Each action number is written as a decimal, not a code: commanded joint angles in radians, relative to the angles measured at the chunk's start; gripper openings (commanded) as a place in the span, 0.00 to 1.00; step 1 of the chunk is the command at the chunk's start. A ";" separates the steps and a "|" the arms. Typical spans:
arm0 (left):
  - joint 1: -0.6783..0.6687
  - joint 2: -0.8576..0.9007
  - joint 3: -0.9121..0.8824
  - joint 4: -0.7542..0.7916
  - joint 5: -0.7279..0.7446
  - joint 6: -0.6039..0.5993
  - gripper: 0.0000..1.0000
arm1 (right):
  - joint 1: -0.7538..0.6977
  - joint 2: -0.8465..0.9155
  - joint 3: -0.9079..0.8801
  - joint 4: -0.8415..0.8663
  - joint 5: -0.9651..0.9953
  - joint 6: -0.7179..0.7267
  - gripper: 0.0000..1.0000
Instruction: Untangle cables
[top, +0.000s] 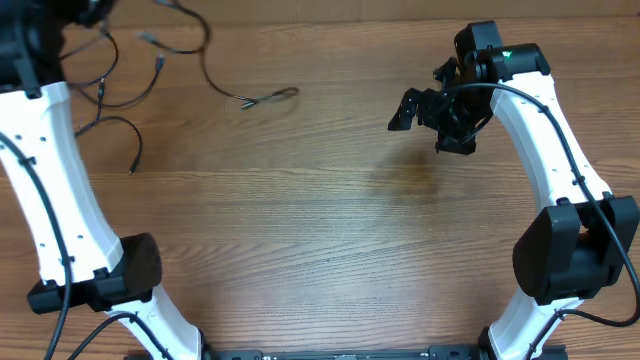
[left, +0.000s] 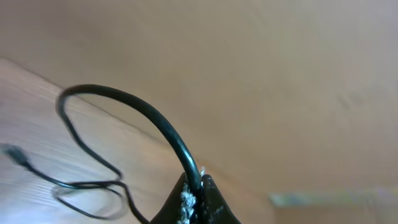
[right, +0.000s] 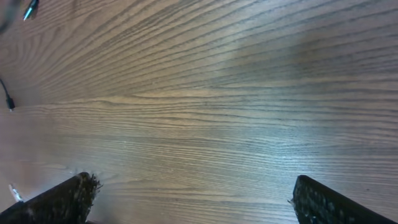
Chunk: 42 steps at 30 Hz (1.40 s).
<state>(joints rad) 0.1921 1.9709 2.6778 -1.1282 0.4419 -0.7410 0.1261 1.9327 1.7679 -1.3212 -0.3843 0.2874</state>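
The cables (top: 120, 95) lie as thin black loose loops at the table's far left. One strand runs right to a silvery-tipped end (top: 270, 97). My left gripper (left: 194, 198) is shut on a black cable (left: 143, 112), which arcs up and left from the jaws down to loops (left: 93, 186) and a small plug (left: 15, 155) on the wood. In the overhead view this gripper (top: 35, 30) sits at the far left corner, partly cut off. My right gripper (top: 430, 112) is open and empty above bare wood at the far right, also seen in its wrist view (right: 193, 199).
The wooden table (top: 330, 220) fills the view. A small plug end (right: 9, 102) and a blurred tip (right: 30, 9) show at the left edge of the right wrist view. The white arm bases stand at the near left (top: 100, 280) and near right (top: 560, 260).
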 joint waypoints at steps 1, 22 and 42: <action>0.115 -0.008 0.016 -0.007 -0.367 -0.036 0.04 | 0.004 -0.040 0.018 0.005 0.010 -0.013 1.00; 0.259 -0.186 -0.005 0.072 0.265 0.218 0.04 | 0.004 -0.040 0.018 0.034 0.010 -0.027 1.00; 0.348 -0.269 -0.047 -0.561 -0.896 -0.183 0.04 | 0.004 -0.040 0.018 0.032 0.010 -0.031 1.00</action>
<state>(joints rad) 0.5041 1.7107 2.6602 -1.6875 -0.3126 -0.8753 0.1261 1.9327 1.7679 -1.2942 -0.3843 0.2646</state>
